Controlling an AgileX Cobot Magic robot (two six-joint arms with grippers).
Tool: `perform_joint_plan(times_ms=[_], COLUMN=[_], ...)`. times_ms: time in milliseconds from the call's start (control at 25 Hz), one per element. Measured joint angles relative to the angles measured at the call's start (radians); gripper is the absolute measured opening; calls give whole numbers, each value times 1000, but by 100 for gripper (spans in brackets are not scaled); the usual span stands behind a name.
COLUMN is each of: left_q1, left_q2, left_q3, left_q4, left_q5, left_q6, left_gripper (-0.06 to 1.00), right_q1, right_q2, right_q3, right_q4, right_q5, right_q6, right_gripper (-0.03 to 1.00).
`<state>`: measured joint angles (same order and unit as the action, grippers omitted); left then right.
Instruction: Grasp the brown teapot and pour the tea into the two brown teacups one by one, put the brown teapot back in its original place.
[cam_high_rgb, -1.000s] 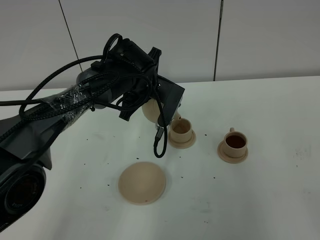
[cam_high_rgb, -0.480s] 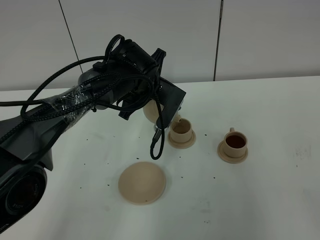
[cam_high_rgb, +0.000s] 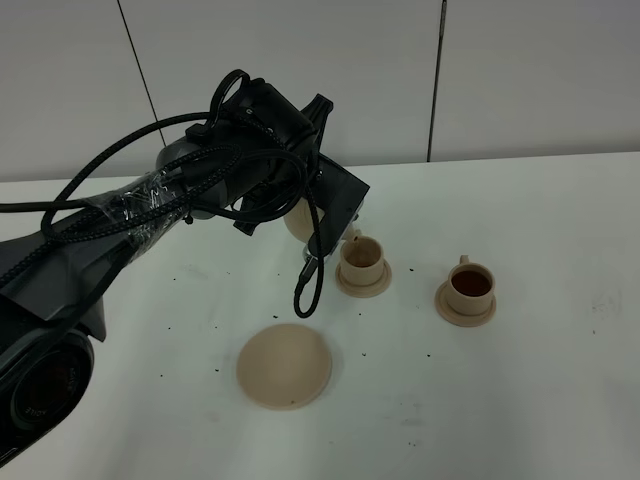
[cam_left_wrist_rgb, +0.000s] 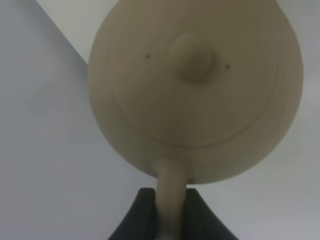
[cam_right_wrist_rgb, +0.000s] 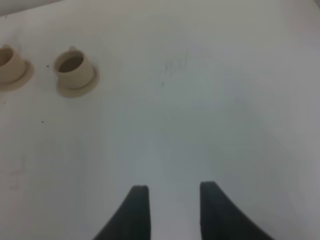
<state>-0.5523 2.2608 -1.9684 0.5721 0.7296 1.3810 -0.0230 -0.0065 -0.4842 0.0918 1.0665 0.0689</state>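
I see my left gripper (cam_left_wrist_rgb: 171, 210) pinching the brown teapot (cam_high_rgb: 298, 222) by its handle, lifted, spout at the near teacup (cam_high_rgb: 362, 258); the far teacup (cam_high_rgb: 470, 284) holds dark tea; the large saucer (cam_high_rgb: 284, 366) lies apart; my right gripper (cam_right_wrist_rgb: 170, 195) hangs spread

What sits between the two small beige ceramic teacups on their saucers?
Nothing; the exterior high view shows only bare white table between the small beige ceramic teacup holding dark tea and the matching beige teacup left of it.

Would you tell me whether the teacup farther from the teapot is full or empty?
Filled, at least partly: dark brown tea shows inside that teacup.
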Motion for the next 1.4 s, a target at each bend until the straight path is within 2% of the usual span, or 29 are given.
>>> perform_joint_plan(times_ms=[1080,1400], left_q1=[0,0], left_q2=[0,0], left_q3=[0,0], left_q4=[11,11], left_q5=[-26,-26], left_q6=[2,29], left_gripper=[17,17], right_q1=[0,0], right_q2=[0,0], right_q3=[0,0], right_q4=[0,0], right_q5=[0,0], right_q6=[0,0], right_gripper=[24,24])
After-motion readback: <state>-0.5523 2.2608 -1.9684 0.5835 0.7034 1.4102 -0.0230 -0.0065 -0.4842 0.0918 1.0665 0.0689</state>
